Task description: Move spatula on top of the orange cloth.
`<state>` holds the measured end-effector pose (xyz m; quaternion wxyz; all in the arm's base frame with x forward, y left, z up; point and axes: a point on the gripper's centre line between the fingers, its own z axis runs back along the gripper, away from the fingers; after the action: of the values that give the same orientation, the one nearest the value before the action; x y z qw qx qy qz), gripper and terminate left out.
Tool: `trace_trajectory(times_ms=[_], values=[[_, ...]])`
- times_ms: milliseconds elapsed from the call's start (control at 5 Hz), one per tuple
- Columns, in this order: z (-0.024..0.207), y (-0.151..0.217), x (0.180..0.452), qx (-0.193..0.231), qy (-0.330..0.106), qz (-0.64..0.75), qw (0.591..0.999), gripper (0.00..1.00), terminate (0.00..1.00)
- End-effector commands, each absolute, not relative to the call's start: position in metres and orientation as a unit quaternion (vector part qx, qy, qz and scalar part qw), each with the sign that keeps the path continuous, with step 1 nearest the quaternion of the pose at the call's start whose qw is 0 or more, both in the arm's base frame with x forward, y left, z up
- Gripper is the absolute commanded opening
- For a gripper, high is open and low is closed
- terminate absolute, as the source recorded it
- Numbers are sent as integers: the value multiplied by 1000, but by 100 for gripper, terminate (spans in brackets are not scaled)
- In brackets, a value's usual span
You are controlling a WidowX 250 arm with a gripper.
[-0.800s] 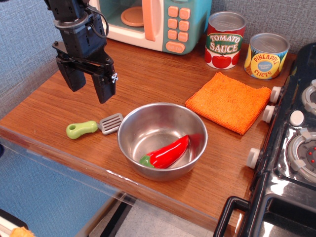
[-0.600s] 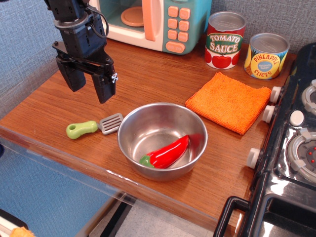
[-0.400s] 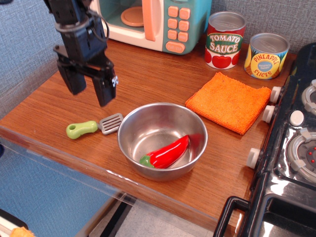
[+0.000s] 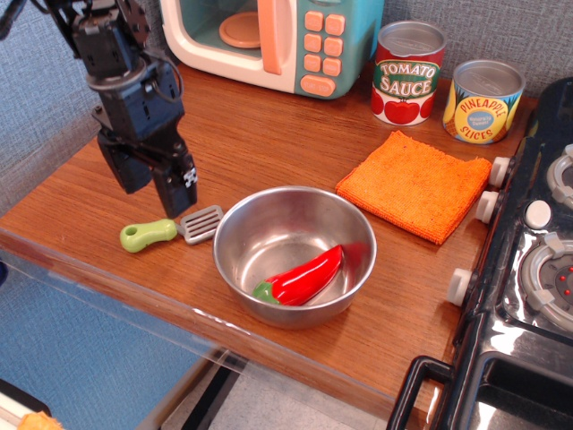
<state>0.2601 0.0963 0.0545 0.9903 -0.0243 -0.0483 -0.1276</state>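
The spatula (image 4: 170, 230) lies flat near the counter's front left edge, light-green handle to the left, grey slotted head next to the steel bowl (image 4: 243, 228). The orange cloth (image 4: 414, 184) lies folded to the right of the bowl, in front of the cans. My gripper (image 4: 154, 194) hangs open and empty just above and behind the spatula, fingers pointing down over the handle-head joint.
A red pepper with a green stem (image 4: 302, 277) lies in the bowl. A toy microwave (image 4: 273, 40) stands at the back. A tomato sauce can (image 4: 407, 72) and a pineapple can (image 4: 483, 100) stand behind the cloth. A toy stove (image 4: 537, 260) fills the right side.
My gripper has moved down and slightly left, closer to the spatula. It stays open. Nothing else has moved.
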Motion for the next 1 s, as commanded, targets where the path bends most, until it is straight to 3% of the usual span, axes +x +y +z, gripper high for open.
trace_trajectory(times_ms=[0,600,800], values=[[43,111,262,117,-5,-226,967,100,0],[18,100,276,85,11,-234,968,100,0],[17,104,276,67,5,-219,973,0,0]])
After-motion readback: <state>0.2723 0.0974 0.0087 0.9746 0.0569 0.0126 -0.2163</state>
